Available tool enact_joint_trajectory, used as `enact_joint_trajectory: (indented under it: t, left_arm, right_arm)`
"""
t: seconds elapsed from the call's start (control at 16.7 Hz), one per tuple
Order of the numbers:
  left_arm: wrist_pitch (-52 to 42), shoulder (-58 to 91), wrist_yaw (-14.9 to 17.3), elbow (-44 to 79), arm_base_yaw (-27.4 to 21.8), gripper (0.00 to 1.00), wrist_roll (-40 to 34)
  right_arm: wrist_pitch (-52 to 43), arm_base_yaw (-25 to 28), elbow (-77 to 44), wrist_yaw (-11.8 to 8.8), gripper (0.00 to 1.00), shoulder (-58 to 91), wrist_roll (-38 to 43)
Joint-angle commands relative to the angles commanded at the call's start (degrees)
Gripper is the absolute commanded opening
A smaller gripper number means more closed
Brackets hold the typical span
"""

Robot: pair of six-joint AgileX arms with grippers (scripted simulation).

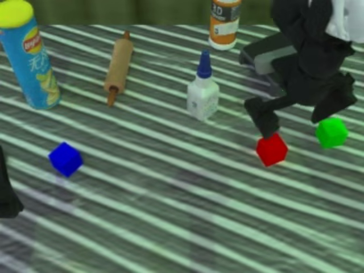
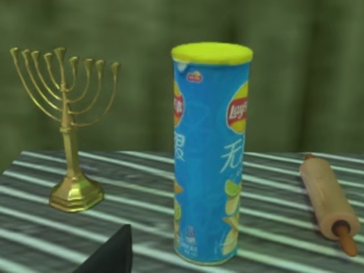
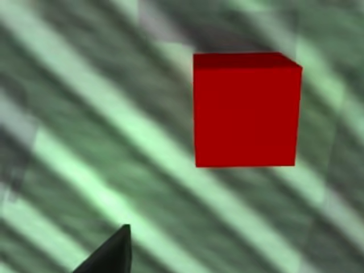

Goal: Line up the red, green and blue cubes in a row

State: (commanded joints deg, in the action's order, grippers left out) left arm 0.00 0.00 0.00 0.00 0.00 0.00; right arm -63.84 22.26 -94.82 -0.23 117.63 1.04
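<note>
The red cube [image 1: 271, 149] and the green cube [image 1: 331, 132] sit close together on the striped table at the right. The blue cube [image 1: 65, 158] lies alone at the left. My right gripper [image 1: 296, 116] hangs open over the gap behind red and green, holding nothing; one finger sits just behind the red cube and the other just behind the green one. In the right wrist view the red cube [image 3: 245, 109] lies ahead of one dark fingertip [image 3: 116, 250], apart from it. My left arm [image 1: 7, 193] is parked at the left edge, and one fingertip [image 2: 114, 253] shows in its wrist view.
A white glue bottle [image 1: 203, 91] stands at centre back, with a rolling pin [image 1: 118, 65], a blue chips can [image 1: 28, 57] and an orange-labelled container [image 1: 224, 23] around it. A brass candelabrum [image 2: 68, 131] stands beyond the can.
</note>
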Motion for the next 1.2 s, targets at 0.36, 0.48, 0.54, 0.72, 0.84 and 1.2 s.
enact_joint_trajectory:
  t: [0.36,0.48,0.54,0.72,0.84,1.2]
  left_arm:
    - [0.00,0.00,0.00,0.00,0.00,1.00,0.00]
    - [0.00,0.00,0.00,0.00,0.00,1.00,0.00]
    - [0.00,0.00,0.00,0.00,0.00,1.00,0.00]
    - [0.00,0.00,0.00,0.00,0.00,1.00,0.00]
    - [0.00,0.00,0.00,0.00,0.00,1.00,0.00]
    - [0.00,0.00,0.00,0.00,0.00,1.00,0.00]
  right_arm:
    - [-3.46,1.50,-7.90,0.40,1.00,7.79,0.06]
    - [-3.46,1.50,-7.90,0.40,1.00,7.79,0.06]
    - [-3.34,1.19,-7.75,0.36,1.00,7.66,0.06]
    - [-1.05,1.35,-6.04,0.40,1.00,8.51,-0.05]
    - [3.18,1.42,-3.49,0.42,1.00,10.01,0.01]
    - [13.65,1.58,2.90,0.46,1.00,14.10,0.22]
